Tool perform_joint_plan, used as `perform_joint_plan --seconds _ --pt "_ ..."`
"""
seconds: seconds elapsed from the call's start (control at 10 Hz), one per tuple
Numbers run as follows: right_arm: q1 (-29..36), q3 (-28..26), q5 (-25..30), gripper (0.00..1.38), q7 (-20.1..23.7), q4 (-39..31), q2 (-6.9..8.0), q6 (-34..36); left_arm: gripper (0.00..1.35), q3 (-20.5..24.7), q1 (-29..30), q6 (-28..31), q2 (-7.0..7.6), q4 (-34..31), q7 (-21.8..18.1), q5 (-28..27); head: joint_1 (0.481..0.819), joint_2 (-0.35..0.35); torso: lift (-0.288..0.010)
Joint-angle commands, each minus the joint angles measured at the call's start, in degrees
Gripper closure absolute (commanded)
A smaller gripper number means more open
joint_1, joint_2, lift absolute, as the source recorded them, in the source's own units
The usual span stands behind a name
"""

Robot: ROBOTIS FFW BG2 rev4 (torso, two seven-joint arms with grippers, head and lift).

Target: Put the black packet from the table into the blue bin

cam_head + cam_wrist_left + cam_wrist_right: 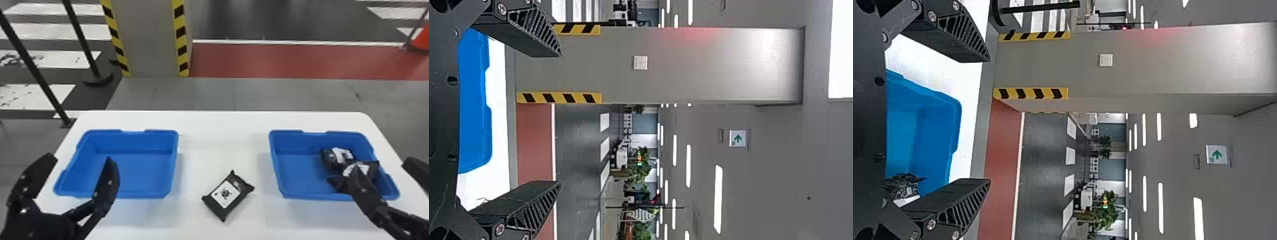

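In the head view, the black packet (223, 195) lies flat and askew on the white table (223, 137), label up, between the left blue bin (140, 172) and the right blue bin (300, 172) and nearer the robot than their middles. Black-and-white packets (340, 156) lie in the right blue bin, partly behind a finger of the right gripper (383, 164), whose fingers stand wide apart. The left gripper (81, 158) is also spread wide, one finger overlapping the left blue bin in sight. In the left wrist view, the left gripper (560, 119) has its two fingers well apart, a striped pillar (709, 65) beyond. In the right wrist view, the right gripper (989, 120) is wide too, with packets in the right blue bin near one finger.
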Motion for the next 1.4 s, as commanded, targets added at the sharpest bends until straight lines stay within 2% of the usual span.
perform_joint_plan --seconds 0.0,0.5,0.6,0.8,1.0,1.1,1.3 --pt "0.0 0.0 -0.01 0.16 0.0 0.12 0.0 0.0 0.11 0.01 0.01 0.0 0.0 0.01 0.0 0.06 0.695 0.014 -0.11" --pt "-0.56 0.11 -0.12 0.16 0.0 0.4 0.0 0.56 0.11 0.12 0.15 0.0 0.0 -0.13 0.0 -0.06 0.695 0.015 -0.11" --pt "-1.54 0.57 0.1 0.16 -0.09 0.96 -0.35 1.27 0.11 0.01 0.15 0.14 0.0 -0.13 0.0 -0.06 0.695 0.014 -0.11" --pt "-5.62 3.2 1.47 0.16 0.0 3.49 -2.02 2.81 0.11 -0.11 0.01 0.28 -0.09 -0.13 0.0 -0.06 0.695 0.023 -0.11" --pt "-15.89 7.31 1.82 0.16 4.92 10.24 -4.39 12.52 0.11 -0.22 0.01 0.56 -0.09 -0.13 0.0 -0.06 0.695 0.053 -0.11" --pt "-22.21 10.05 3.42 0.16 7.38 14.6 -5.62 19.69 0.11 -0.34 -0.27 0.7 -0.09 -0.13 0.0 -0.06 0.695 0.086 -0.11" --pt "-34.59 17.71 5.36 0.16 10.2 26.13 -8.44 27.28 0.11 -0.45 -0.55 0.7 -0.09 -0.13 0.0 -0.06 0.695 0.136 -0.11"
